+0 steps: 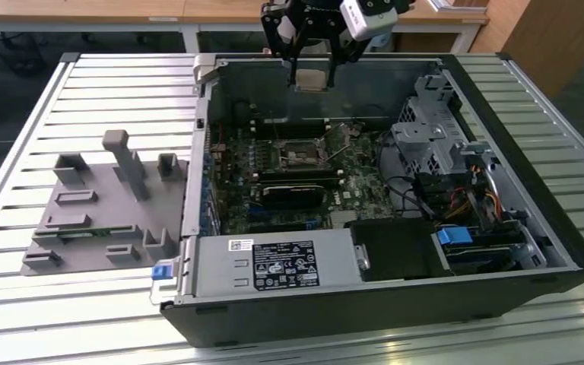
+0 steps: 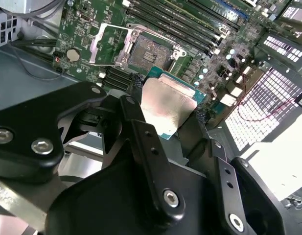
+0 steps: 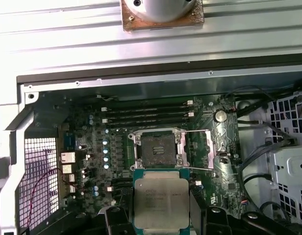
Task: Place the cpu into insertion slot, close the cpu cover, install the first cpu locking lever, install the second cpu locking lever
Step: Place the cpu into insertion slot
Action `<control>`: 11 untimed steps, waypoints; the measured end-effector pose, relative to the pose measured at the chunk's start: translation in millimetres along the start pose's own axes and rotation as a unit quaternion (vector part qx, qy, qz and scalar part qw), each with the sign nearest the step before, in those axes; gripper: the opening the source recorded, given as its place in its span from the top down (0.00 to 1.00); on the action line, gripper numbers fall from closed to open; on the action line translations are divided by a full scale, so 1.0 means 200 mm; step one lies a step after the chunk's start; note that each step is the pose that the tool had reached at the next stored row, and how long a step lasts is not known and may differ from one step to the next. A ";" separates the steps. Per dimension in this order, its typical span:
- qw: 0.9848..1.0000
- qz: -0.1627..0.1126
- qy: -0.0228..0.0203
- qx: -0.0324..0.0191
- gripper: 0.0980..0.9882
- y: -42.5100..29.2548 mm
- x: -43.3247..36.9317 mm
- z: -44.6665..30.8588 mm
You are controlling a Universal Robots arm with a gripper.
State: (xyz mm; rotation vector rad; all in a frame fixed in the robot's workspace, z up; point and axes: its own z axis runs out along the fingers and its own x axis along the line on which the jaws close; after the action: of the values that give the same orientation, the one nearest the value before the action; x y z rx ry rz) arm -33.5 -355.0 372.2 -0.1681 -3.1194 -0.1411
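"While the arm hangs over the open computer case (image 1: pixel 373 312), what has the gripper (image 1: pixel 312 74) got?"

"The cpu (image 1: pixel 313 81). Flat, silver metal top facing the wrist cameras, green border round it. Both fingers (image 2: pixel 136 82) are drawn in on it, one on each of two opposite edges, nothing else between them."

"Where is it against the board?"

"Up in the air. In the exterior view it sits near the case's far wall, well above the motherboard (image 1: pixel 233 156), touching nothing but the fingers."

"Insertion slot?"

"The insertion slot (image 3: pixel 158 148) is bare — dark square, silver rim, nothing seated in it. In the first wrist view it shows whole just beside the chip's edge, not hidden under it."

"Cover?"

"The cpu cover (image 3: pixel 199 149) is swung open, lying off to one side of the slot, its window showing green board through it. In the second wrist view a thin locking lever (image 2: pixel 158 40) runs along one side of the slot. Latched or free, cannot tell, nor which of the two it is."

"Anything else nearby?"

"A black card (image 1: pixel 292 194) on the board just beside the slot. Outside the case, on the exterior view's left, a grey fixture (image 1: pixel 99 220) with upright posts rests on the slatted table (image 1: pixel 28 91), well apart from the gripper."
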 end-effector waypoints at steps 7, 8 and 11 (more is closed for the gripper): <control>1.000 0.016 -0.001 0.000 0.50 0.000 0.000 0.001; 1.000 0.018 -0.002 0.000 0.50 0.000 0.000 0.001; 1.000 0.023 -0.002 0.000 0.50 0.000 0.000 0.002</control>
State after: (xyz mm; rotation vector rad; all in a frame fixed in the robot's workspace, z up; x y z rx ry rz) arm -33.4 -355.0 371.9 -0.2410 -3.1167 -0.1418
